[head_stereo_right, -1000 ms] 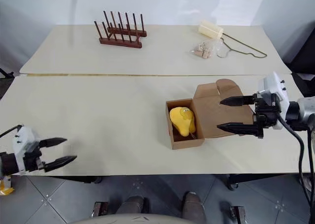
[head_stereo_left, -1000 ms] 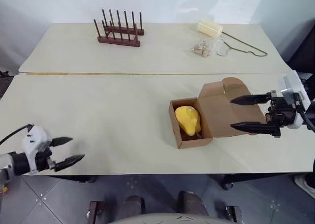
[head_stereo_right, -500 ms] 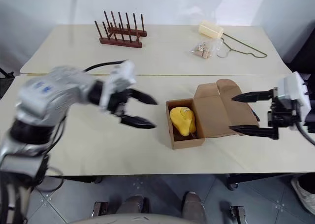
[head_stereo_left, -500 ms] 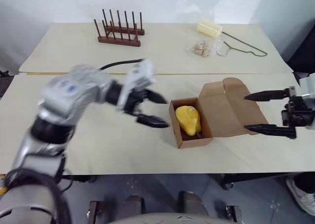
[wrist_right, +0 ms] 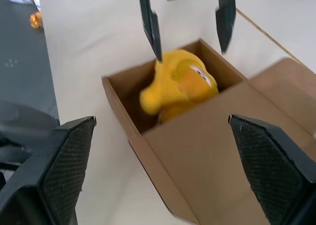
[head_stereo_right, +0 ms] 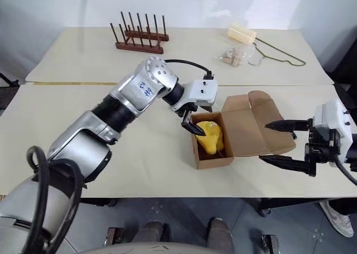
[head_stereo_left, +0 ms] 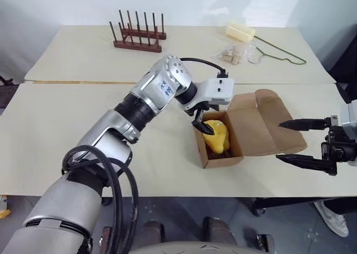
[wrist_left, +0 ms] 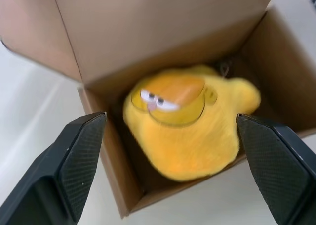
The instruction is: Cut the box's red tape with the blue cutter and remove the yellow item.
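Note:
The brown box [head_stereo_left: 222, 161] stands open on the near table, its lid flap [head_stereo_left: 262, 128] folded out to the right. The yellow item [head_stereo_left: 215, 137], a soft plush with a face [wrist_left: 173, 99], lies inside. My left gripper [wrist_left: 170, 117] hangs open just over it, pointing down into the box, with its fingers [wrist_left: 81, 160] astride the plush and apart from it. In the right wrist view the left gripper [wrist_right: 190, 47] shows above the box. My right gripper [head_stereo_left: 279, 141] is open and empty, right of the flap's edge. The red tape and the blue cutter are out of view.
On the far table stand a wooden peg rack [head_stereo_left: 138, 37], a cream block [head_stereo_left: 241, 32], a clear bag of small pieces [head_stereo_left: 231, 55] and a green wire hanger [head_stereo_left: 279, 50]. A seam [head_stereo_left: 83, 83] divides the two tables.
My left arm swung from the near left table edge across to the box, its gripper rolling and staying open. My right gripper drew back a little, away from the flap.

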`<action>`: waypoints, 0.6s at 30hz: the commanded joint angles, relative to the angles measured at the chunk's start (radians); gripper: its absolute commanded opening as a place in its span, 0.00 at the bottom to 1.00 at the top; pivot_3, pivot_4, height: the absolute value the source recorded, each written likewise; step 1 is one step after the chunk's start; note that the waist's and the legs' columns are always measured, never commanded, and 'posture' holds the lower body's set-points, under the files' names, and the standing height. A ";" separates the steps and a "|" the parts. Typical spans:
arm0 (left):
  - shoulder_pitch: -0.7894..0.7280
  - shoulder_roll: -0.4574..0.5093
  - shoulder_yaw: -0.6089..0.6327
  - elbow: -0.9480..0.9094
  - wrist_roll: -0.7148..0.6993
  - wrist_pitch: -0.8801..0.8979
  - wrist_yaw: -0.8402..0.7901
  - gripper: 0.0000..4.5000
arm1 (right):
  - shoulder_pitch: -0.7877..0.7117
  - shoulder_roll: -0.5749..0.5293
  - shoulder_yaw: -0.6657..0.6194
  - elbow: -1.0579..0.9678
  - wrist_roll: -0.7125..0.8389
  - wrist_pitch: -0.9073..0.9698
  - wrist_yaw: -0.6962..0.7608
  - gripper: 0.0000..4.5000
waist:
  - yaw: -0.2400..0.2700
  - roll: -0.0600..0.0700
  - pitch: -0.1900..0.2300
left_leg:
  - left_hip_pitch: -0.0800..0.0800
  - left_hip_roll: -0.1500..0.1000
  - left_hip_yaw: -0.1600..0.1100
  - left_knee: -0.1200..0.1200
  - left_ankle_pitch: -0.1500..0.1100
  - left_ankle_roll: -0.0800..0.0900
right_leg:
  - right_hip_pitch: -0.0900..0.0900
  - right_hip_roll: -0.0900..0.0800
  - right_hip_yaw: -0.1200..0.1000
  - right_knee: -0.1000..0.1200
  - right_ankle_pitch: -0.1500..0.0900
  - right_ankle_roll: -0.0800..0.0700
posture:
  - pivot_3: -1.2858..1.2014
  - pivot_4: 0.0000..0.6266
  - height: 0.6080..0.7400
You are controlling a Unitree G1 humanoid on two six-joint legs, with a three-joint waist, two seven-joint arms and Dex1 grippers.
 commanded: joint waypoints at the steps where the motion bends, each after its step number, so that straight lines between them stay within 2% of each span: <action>1: -0.055 -0.047 0.026 0.083 0.052 -0.079 -0.015 1.00 | 0.025 0.008 -0.059 -0.065 0.042 0.024 -0.033 1.00 | 0.003 0.000 0.000 | -0.001 0.000 0.000 0.001 0.000 0.000 | 0.000 0.000 0.000 0.000 0.000 0.000 | 0.52 0.24 1.00; 3: -0.067 -0.076 0.039 0.120 0.066 -0.098 -0.030 1.00 | 0.029 0.012 -0.065 -0.079 0.056 0.034 -0.050 1.00 | 0.006 0.000 0.000 | -0.001 0.000 0.000 0.001 -0.001 0.001 | 0.000 0.000 0.000 0.000 0.000 0.001 | 0.52 0.24 1.00; 6: -0.073 -0.099 0.056 0.154 0.090 -0.121 -0.045 0.87 | 0.030 0.015 -0.067 -0.089 0.067 0.038 -0.069 1.00 | 0.008 -0.001 0.000 | -0.001 0.000 0.000 0.002 -0.001 0.001 | 0.000 0.000 0.000 0.000 0.000 0.001 | 0.52 0.24 1.00; 13: -0.056 -0.122 0.091 0.180 0.123 -0.145 -0.070 0.40 | 0.022 0.031 -0.048 -0.091 0.065 0.026 -0.100 1.00 | 0.008 -0.001 0.000 | -0.001 0.000 0.000 0.002 -0.001 0.001 | 0.000 0.000 0.000 0.000 0.000 0.001 | 0.52 0.24 1.00; 15: -0.051 -0.121 0.115 0.176 0.115 -0.139 -0.075 0.30 | 0.018 0.035 -0.040 -0.086 0.062 0.020 -0.104 1.00 | 0.008 -0.001 0.000 | -0.001 0.000 0.000 0.002 -0.001 0.001 | 0.000 0.000 0.000 0.000 0.000 0.001 | 0.52 0.24 1.00; 18: -0.041 -0.128 0.177 0.160 0.074 -0.125 -0.090 0.30 | 0.007 0.043 -0.030 -0.077 0.058 0.012 -0.113 1.00 | 0.008 -0.001 0.000 | -0.001 0.000 0.000 0.002 -0.001 0.001 | 0.000 0.000 0.000 0.000 0.000 0.001 | 0.52 0.24 1.00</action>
